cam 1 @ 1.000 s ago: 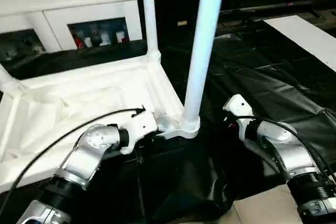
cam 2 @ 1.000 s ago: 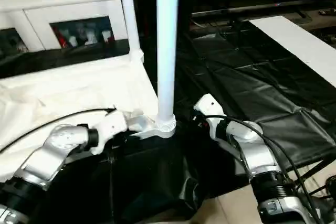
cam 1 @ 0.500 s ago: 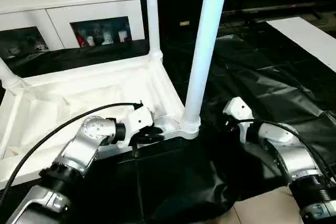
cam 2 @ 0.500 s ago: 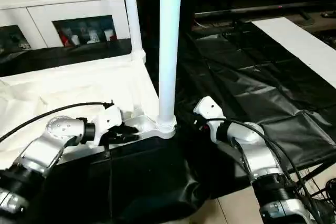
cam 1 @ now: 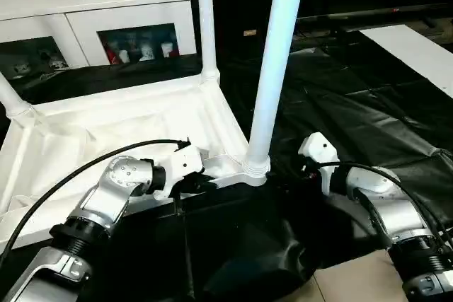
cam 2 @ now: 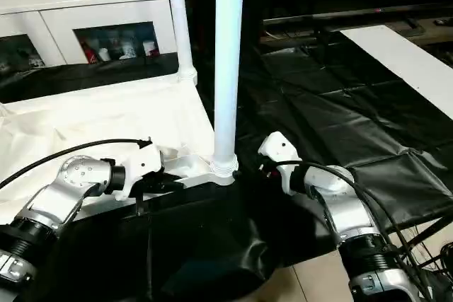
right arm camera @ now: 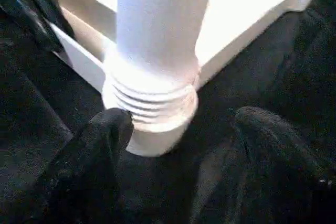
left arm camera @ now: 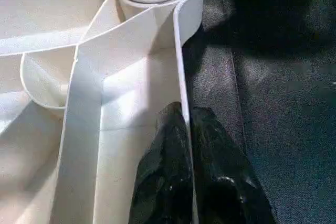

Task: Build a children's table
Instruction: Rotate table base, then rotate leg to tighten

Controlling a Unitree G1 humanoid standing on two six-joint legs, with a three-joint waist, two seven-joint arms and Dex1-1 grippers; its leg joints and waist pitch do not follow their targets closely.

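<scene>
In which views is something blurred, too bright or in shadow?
Right wrist view: the right pincer's fingers are blurred dark shapes close to the lens, and the leg is washed out. Left wrist view: a shadow falls on the black sheet beside the tabletop rim. Left eye view: the near leg glares bluish white.

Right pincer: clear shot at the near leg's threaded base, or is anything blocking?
Probably yes. The right pincer is open, its fingers still short of the near leg's threaded base, nothing between. The left pincer is shut on the tabletop's rim, off to the side.
</scene>
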